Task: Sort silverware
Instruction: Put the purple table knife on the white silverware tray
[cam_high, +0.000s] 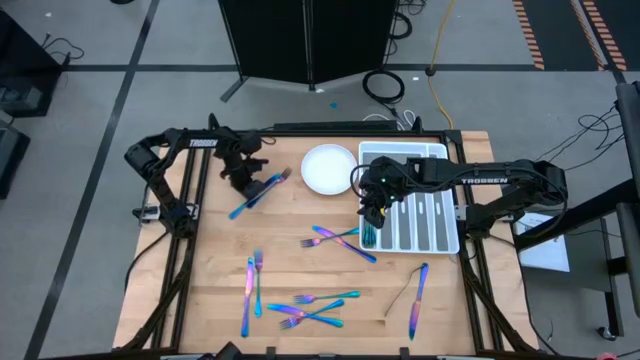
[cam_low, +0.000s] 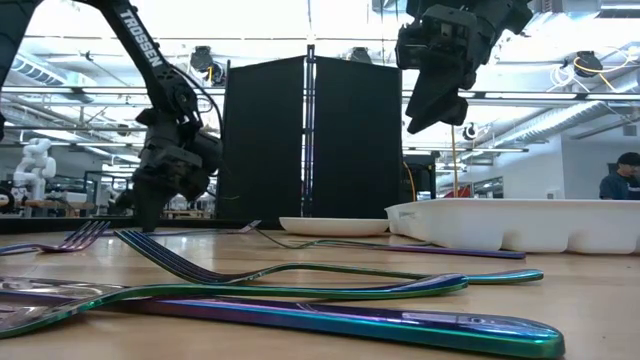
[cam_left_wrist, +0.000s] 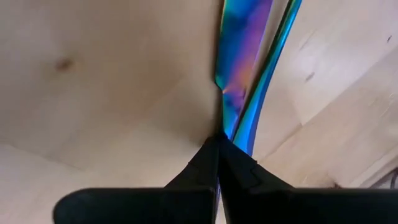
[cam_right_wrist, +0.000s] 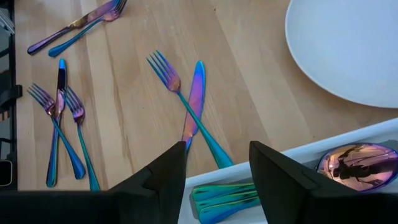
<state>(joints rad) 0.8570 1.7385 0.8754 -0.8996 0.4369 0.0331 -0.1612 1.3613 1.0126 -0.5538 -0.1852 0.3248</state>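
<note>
Iridescent metal silverware (cam_low: 300, 290) lying foreground, awaiting sorting; right pincer (cam_high: 371, 213) hovering open over white compartmented tray (cam_high: 449, 240), centre-right; left pincer (cam_high: 243, 183) closed on iridescent knife (cam_high: 256, 193), upper left.

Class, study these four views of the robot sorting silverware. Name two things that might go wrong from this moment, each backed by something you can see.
1. The left gripper is pinched shut on a knife with a second handle lying right against it, so it may drag or lift both.
2. The right gripper hangs open over the tray edge beside a crossed fork and knife; reaching for one may shift the other.
</note>
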